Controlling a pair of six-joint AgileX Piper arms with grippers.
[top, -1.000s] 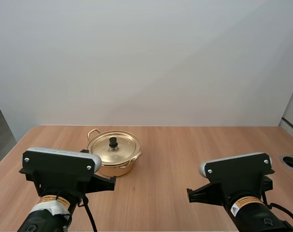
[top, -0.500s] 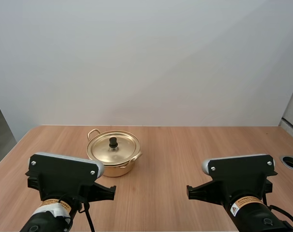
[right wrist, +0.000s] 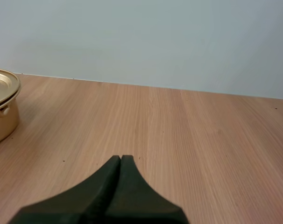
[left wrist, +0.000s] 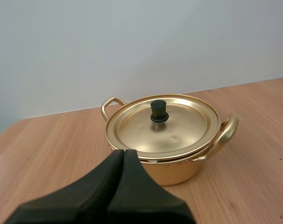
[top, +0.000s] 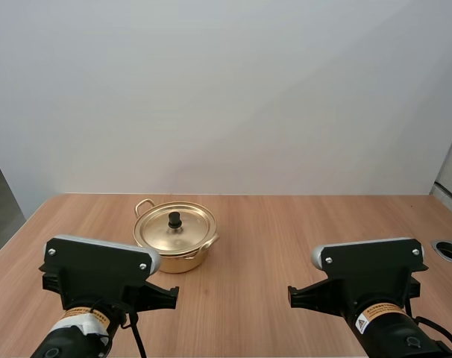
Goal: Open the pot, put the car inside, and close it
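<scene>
A golden pot [top: 175, 253] with two loop handles stands on the wooden table, left of centre. Its golden lid [top: 174, 226] lies shut on it, topped by a black knob [top: 174, 219]. In the left wrist view the pot [left wrist: 174, 170] and the knob [left wrist: 159, 111] sit just beyond my left gripper [left wrist: 123, 152], whose fingers lie together as one dark wedge, holding nothing. My right gripper [right wrist: 120, 158] is shut over bare table, with the pot's edge [right wrist: 2, 112] far off to its side.
The table [top: 286, 239] ends at a plain white wall behind. A round cable hole [top: 451, 250] sits near the table's right edge. Both arm bases stand at the near edge.
The left arm's wrist housing dropped a little lower and nearer between the earliest frame and half a second ago; since then nothing has moved.
</scene>
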